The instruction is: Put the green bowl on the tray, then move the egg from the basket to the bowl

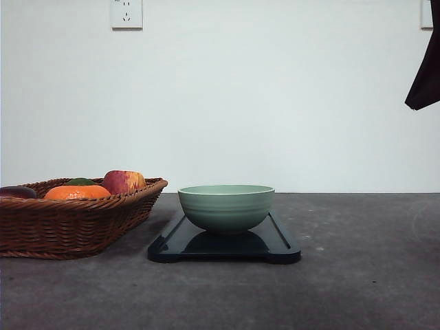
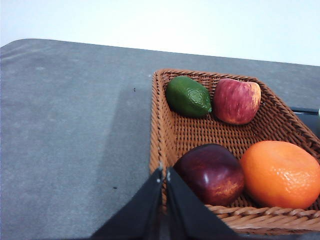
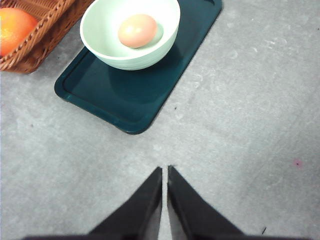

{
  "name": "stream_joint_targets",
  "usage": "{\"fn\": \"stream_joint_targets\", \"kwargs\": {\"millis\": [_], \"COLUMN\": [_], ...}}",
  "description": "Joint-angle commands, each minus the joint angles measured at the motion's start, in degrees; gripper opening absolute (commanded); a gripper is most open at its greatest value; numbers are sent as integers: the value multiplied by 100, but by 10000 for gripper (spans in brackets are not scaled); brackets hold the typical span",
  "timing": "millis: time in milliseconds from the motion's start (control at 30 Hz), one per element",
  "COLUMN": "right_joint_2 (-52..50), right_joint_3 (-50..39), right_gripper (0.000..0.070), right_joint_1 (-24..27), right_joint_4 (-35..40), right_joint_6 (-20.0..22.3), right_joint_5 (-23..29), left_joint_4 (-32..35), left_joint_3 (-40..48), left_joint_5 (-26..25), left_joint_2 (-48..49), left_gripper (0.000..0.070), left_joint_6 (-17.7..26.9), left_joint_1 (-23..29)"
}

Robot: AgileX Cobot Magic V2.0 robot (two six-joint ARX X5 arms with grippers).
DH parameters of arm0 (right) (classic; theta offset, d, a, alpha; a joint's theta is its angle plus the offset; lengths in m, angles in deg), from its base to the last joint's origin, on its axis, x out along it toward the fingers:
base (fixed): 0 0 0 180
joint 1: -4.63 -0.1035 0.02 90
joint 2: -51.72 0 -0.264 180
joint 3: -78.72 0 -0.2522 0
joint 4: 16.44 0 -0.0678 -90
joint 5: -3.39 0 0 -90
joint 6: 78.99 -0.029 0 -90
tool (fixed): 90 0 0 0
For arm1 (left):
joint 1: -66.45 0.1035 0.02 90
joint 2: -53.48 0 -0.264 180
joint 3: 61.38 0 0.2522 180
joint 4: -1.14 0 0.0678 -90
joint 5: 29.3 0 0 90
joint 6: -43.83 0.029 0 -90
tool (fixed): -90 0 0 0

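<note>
Right end effector (image 3: 165, 169) fingers pressed together, holding nothing, above bare grey bench (image 3: 240, 125). Beyond it: tray (image 3: 135, 95) flat on bench, green bowl (image 3: 130, 35) sitting on it, egg (image 3: 137, 30) inside the bowl. Left end effector (image 2: 164, 172) likewise closed and empty, over the near rim of the basket (image 2: 200, 130), which sits just left of the tray. Basket holds dark red apple (image 2: 212, 172), orange (image 2: 280, 174), lime (image 2: 188, 96), red-yellow apple (image 2: 236, 100).

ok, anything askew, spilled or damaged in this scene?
Nothing stands out. The green bowl sits upright on the tray with the egg whole inside it. The fruit lies inside the basket, nothing spilled on the table. Both hands, left and right, are shut and empty.
</note>
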Motion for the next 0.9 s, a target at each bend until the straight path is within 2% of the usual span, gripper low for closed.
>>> {"fn": "stream_joint_targets", "kwargs": {"millis": [0, 533, 600, 700, 867], "right_joint_2": [24, 24, 24, -87, -741], "right_joint_3": [7, 7, 6, -126, -1030], "right_gripper": [9, 9, 9, 9, 9], "right_joint_1": [-28, -28, -26, 24, 346], "right_joint_4": [59, 57, 112, 492, 1904], "right_joint_6": [26, 34, 385, 696, 880], "right_joint_5": [-2, 0, 51, 261, 306], "left_joint_4": [-11, -12, -11, -13, -14], "left_joint_3": [111, 111, 111, 111, 111], "left_joint_5": [26, 26, 26, 26, 26], "left_joint_2": [11, 11, 11, 11, 11], "left_gripper": [0, 0, 0, 0, 0], "left_joint_6": [22, 22, 22, 22, 22], "left_joint_1": [7, 7, 7, 7, 7]}}
